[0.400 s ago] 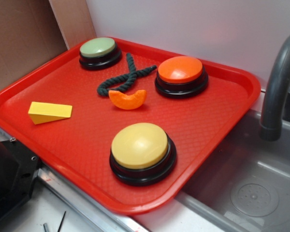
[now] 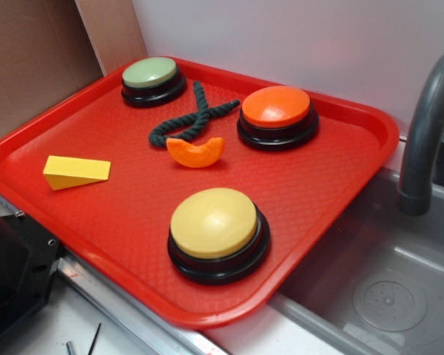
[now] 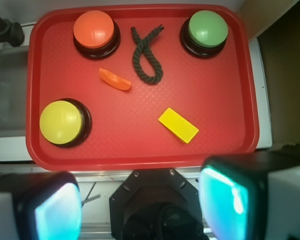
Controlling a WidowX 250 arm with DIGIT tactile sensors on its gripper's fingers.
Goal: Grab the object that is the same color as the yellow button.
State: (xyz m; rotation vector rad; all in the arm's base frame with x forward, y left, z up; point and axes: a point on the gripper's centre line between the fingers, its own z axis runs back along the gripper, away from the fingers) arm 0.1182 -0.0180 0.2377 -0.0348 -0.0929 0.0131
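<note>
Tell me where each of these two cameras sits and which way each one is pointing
Exterior: sits low off one corner of the red tray, looking obliquely across it toward the wall; the yellow button is nearest; none of the arm clearly shows.
Wrist: sits high above, looking straight down; the hand frames the bottom edge, fingers spread.
Shared: tray, all three buttons, yellow wedge, orange crescent, green rope.

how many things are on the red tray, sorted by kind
buttons: 3 (yellow button, orange button, green button)
blocks: 2 (yellow wedge, orange crescent)
rope: 1 (dark green rope)
total: 6
</note>
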